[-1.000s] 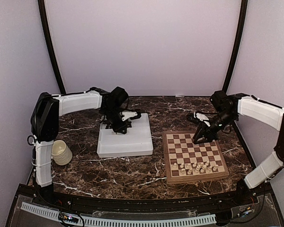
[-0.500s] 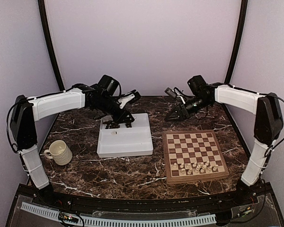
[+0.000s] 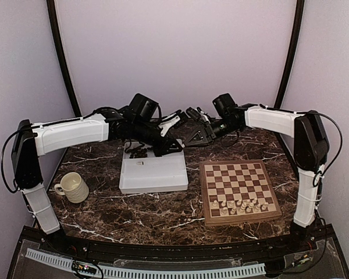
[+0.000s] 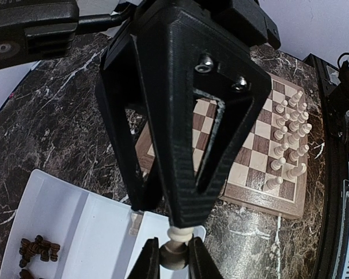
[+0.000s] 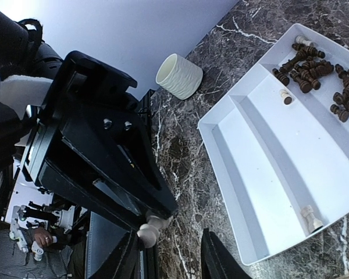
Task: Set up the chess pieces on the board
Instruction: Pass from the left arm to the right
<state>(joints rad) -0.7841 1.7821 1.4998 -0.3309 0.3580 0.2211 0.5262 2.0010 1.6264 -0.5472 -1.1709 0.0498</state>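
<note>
Above the far right corner of the white tray (image 3: 154,174), the arms meet for a hand-over. The left hand (image 4: 174,261) is clamped on the base of a cream chess piece (image 4: 179,234). The right hand (image 5: 170,247) stands part open, one finger close beside the piece's head. Best to centre the piece between the right fingers, close firmly, and only then release the left, keeping it upright for the board (image 3: 238,177), well apart to the right.

One board (image 3: 232,177), one mug (image 3: 74,187), roughly thirty pieces (image 3: 238,204)
</note>
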